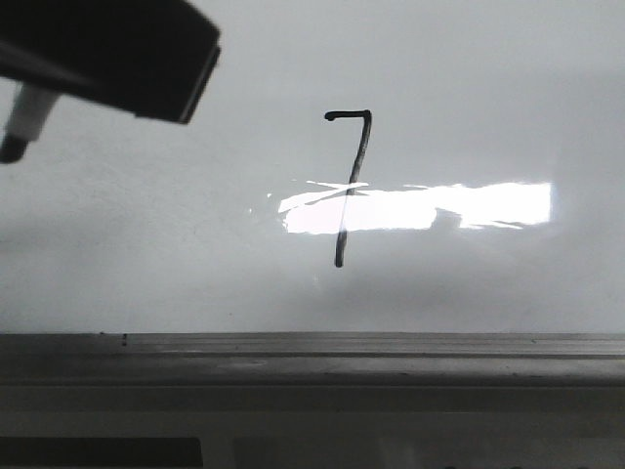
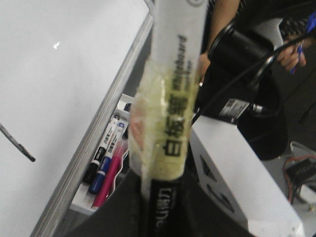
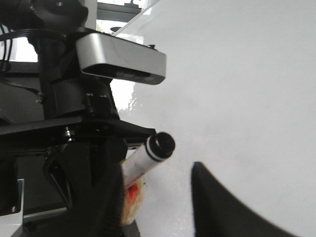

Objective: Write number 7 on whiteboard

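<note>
Whiteboard [image 1: 508,98] bare around number 7 [image 1: 350,186], frame edge [image 1: 312,352] seemingly well below

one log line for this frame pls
7: drawn on whiteboard | left gripper: shut on marker, tip off board | right gripper: state unclear

A thin black marker-drawn digit 7 [image 1: 348,186] stands on the glossy pale grey-white whiteboard [image 1: 146,234], right of the middle in the front view. The white barrel of the tape-wrapped marker pen [image 2: 173,123] carries black print: the English word "whiteboard", smaller blurred lettering beside it, and Chinese characters "白板笔".
</note>
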Controlling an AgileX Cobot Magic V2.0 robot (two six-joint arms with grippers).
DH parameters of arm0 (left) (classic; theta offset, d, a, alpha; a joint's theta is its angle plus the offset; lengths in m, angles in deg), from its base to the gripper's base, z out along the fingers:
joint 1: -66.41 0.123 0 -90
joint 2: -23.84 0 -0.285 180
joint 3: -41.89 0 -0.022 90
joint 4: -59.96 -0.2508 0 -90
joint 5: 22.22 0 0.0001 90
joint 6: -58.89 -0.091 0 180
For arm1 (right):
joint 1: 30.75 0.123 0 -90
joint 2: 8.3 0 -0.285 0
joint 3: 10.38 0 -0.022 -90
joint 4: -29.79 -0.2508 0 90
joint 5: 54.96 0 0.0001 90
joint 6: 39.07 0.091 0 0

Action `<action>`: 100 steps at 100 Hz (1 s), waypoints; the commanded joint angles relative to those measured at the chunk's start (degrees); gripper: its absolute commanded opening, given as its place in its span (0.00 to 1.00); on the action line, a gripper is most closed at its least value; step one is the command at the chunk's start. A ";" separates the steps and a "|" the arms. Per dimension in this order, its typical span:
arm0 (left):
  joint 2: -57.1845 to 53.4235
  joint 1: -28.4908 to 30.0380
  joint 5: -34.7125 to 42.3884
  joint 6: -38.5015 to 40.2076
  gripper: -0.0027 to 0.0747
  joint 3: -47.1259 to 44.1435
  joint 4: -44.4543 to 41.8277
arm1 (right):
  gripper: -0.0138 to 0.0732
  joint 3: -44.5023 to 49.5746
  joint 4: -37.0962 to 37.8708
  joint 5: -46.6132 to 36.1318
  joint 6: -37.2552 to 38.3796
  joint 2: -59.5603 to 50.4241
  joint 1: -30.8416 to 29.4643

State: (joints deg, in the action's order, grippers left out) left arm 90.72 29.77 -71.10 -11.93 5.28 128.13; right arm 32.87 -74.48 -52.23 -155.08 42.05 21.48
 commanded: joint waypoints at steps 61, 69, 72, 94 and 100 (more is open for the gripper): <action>-0.92 -0.11 36.32 2.76 0.01 -12.16 28.70 | 0.08 -1.95 -2.57 -15.87 1.22 -9.31 -0.03; -0.92 -0.11 38.72 2.76 0.01 -12.16 28.82 | 0.08 -1.95 -2.57 -16.01 1.22 -9.31 -0.03; -0.92 -0.11 39.28 2.76 0.01 -12.16 28.82 | 0.08 -1.95 -2.57 -16.10 1.22 -9.31 -0.03; -0.92 -3.31 45.47 2.76 0.01 -12.16 28.82 | 0.08 -1.95 -2.57 -16.65 1.22 -9.31 -0.03; -0.92 -5.26 47.60 2.76 0.01 -12.16 28.82 | 0.08 -1.95 -2.57 -16.92 1.22 -9.31 -0.03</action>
State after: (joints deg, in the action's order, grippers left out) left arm 90.63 27.01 -26.20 -9.72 -8.29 156.18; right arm 32.87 -76.25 -69.88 -153.96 32.88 21.51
